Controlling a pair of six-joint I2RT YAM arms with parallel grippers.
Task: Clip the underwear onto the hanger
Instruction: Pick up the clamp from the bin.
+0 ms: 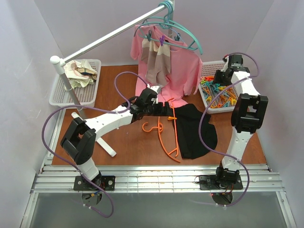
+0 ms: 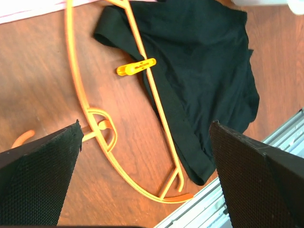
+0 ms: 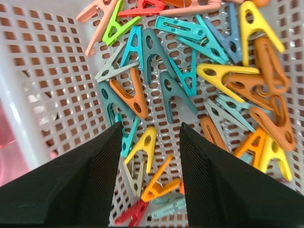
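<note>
The orange hanger (image 1: 165,135) lies flat on the brown table, its hook to the left. The black underwear (image 1: 195,126) lies spread to its right, its waistband along the hanger's bar. An orange clip (image 2: 137,67) sits on the bar and the waistband edge near the far end. In the left wrist view the hanger (image 2: 156,102) and the underwear (image 2: 209,71) lie below. My left gripper (image 1: 163,110) hovers above the far end of the hanger, open wide and empty. My right gripper (image 1: 221,78) is open and empty, above the basket of clips (image 3: 47,95), with a yellow clip (image 3: 148,145) and an orange clip (image 3: 164,183) below its fingers.
A pink shirt (image 1: 183,71) and a beige-striped cloth (image 1: 156,61) hang from teal hangers (image 1: 183,31) on a white rack pole (image 1: 109,38). A white basket with cloths (image 1: 76,83) stands at the back left. A metal rail (image 1: 156,178) runs along the near edge.
</note>
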